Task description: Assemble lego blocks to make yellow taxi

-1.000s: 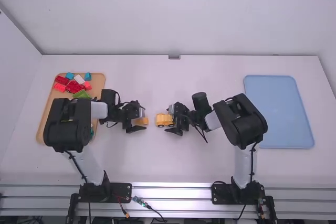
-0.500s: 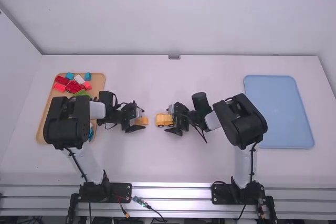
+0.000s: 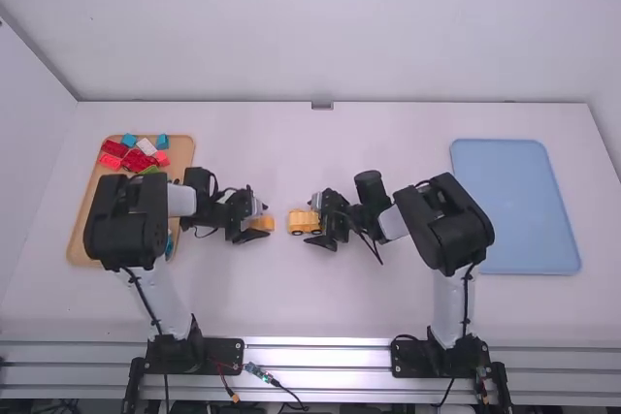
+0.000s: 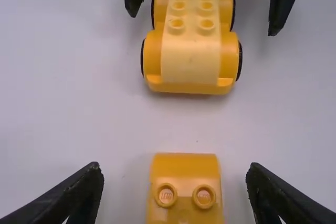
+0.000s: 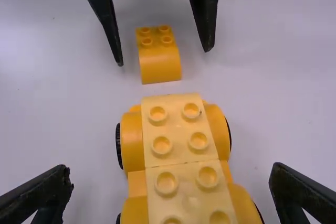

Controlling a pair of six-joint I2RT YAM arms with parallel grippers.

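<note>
Yellow taxi body [image 3: 304,223]: we see it upright on the white table [image 3: 388,302].
Arched yellow brick [image 4: 185,167]: just left of the taxi body, apart.
Left gripper [image 3: 260,220]: we have it open around the arched yellow brick.
Right gripper [image 3: 318,221]: we have it open around the taxi body's right end.

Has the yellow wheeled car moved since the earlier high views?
No; in the high view the yellow car sits where it did, measured against the blue tray.
</note>
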